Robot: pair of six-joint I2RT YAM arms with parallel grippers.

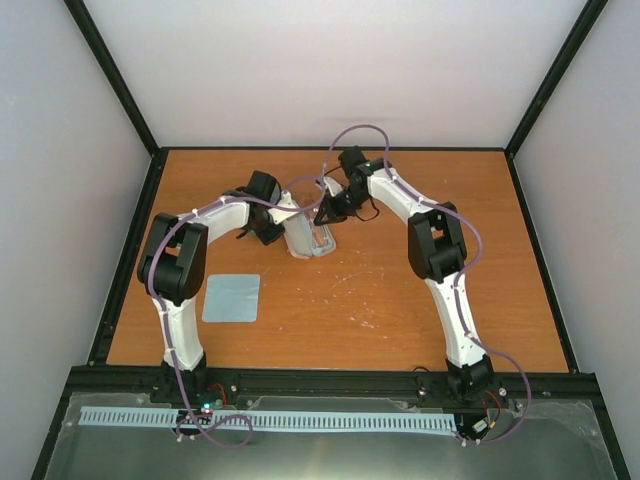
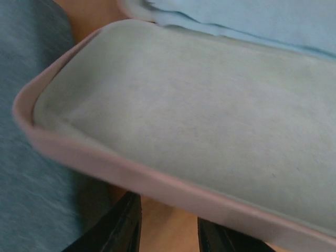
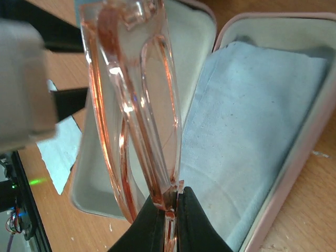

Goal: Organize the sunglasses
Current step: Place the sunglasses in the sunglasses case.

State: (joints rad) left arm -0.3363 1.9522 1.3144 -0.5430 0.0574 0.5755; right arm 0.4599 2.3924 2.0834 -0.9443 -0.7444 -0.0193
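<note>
The right gripper (image 3: 170, 207) was pinched shut on the pale reddish-clear sunglasses (image 3: 131, 79). It gripped the frame at its lower end and held the pair on edge above the open pink case (image 3: 293, 173). The case lay near the middle of the tabletop (image 1: 400, 300), toward the far edge.

The step in hand looked to be laying the sunglasses into the case. To do it well, the frame should be tipped flat and lined up with the case's length. It should be lowered until it rests inside, and only then released; let go on edge, it could catch the rim or topple out.

The left gripper (image 2: 169, 236) stood partly open just beside the case's rim with nothing in it, and it could steady the case.

One half of the case held a light-blue cloth (image 3: 247, 131); the other half, with its pale lining (image 2: 199, 115), was bare. A second light-blue cloth (image 1: 232, 298) lay loose toward the left edge.
</note>
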